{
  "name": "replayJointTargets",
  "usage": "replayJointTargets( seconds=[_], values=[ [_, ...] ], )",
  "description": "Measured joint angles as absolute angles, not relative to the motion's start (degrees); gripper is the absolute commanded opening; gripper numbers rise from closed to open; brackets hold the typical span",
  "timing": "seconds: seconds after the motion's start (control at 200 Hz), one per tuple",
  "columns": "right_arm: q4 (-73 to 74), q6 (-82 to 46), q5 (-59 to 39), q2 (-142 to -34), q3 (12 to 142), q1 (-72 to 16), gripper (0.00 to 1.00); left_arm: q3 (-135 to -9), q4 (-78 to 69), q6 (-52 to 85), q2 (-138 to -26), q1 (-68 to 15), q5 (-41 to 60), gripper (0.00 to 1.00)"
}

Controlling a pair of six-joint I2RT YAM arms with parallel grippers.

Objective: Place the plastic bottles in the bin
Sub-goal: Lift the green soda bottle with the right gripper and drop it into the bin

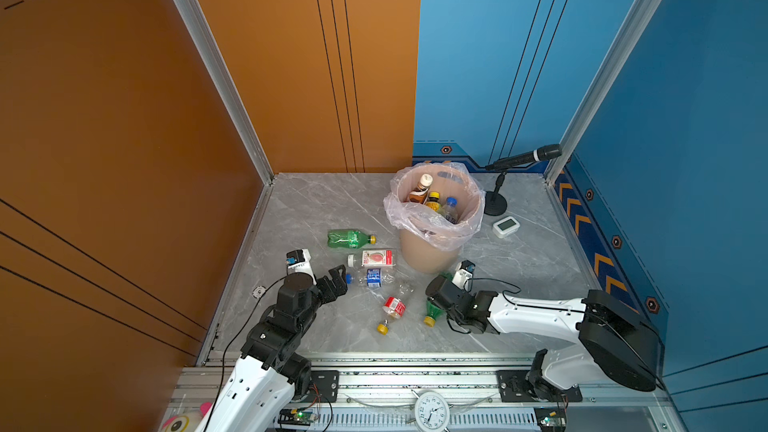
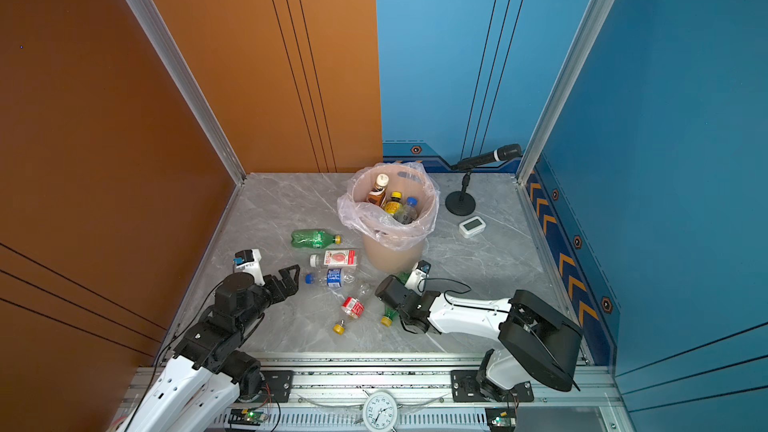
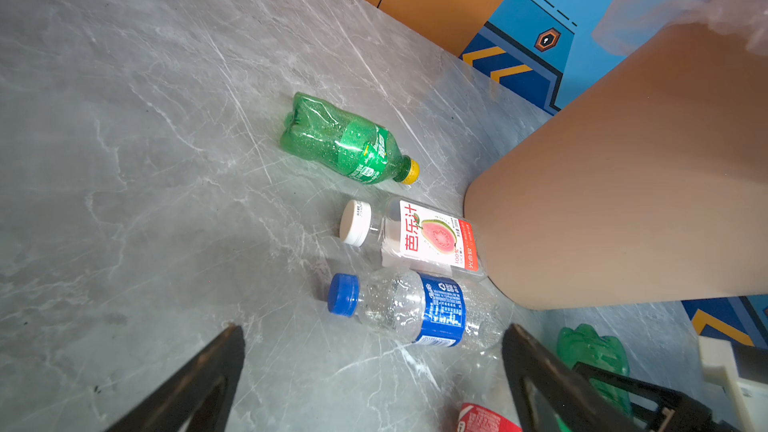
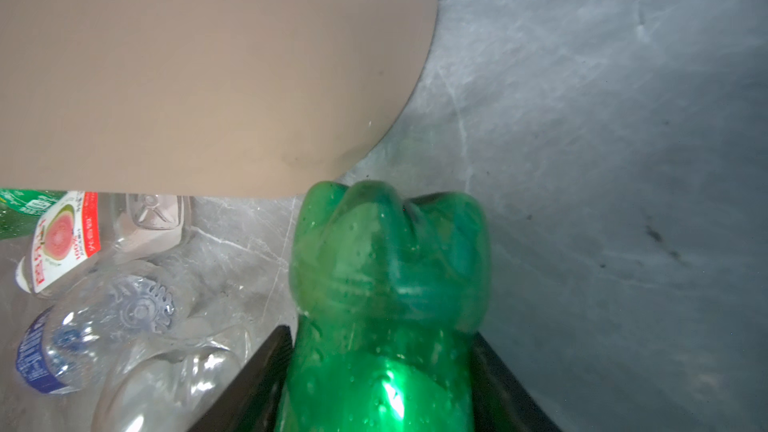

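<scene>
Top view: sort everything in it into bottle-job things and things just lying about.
Job: bin; bottles inside it; lying green bottle; guava-label bottle; blue-label bottle; crushed red-label bottle; green bottle between the jaws of the right end effector.
Lying about: microphone on its stand; small white display; round clock on the front rail.

in both top views the green bottle [image 1: 432, 310] beside the bin [image 1: 428, 251] is mostly covered by the right arm; its capped end is cut off in the right wrist view, as is the right claw [image 4: 380, 336].
</scene>
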State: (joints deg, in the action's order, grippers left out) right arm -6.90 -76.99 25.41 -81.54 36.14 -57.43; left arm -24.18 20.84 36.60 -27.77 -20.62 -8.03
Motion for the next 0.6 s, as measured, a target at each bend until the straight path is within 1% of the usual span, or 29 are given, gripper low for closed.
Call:
replayJointTargets(
  seconds=[0.165,0.33,0.501,0.601],
  values=[
    [-8.3,-76.9,27.4,-74.1,33.7,-56.4,0.6,-23.4,20.6,37.4,-28.3,-20.2,-7.1,0.97],
    [-13.5,-74.8,30.6,-62.5,30.8,-51.6,0.6,-23.2,19.8,38.0,-29.8,-19.9,-6.3,0.98],
    [-19.0,-68.2,34.3,-47.9,30.4,-44.6,0.58,-22.7,18.9,38.7,-31.0,-19.8,-5.7,0.98],
    [-21.5,-62.8,36.2,-43.0,32.4,-41.3,0.58,-22.6,18.6,39.0,-31.1,-19.7,-5.3,0.98]
  ],
)
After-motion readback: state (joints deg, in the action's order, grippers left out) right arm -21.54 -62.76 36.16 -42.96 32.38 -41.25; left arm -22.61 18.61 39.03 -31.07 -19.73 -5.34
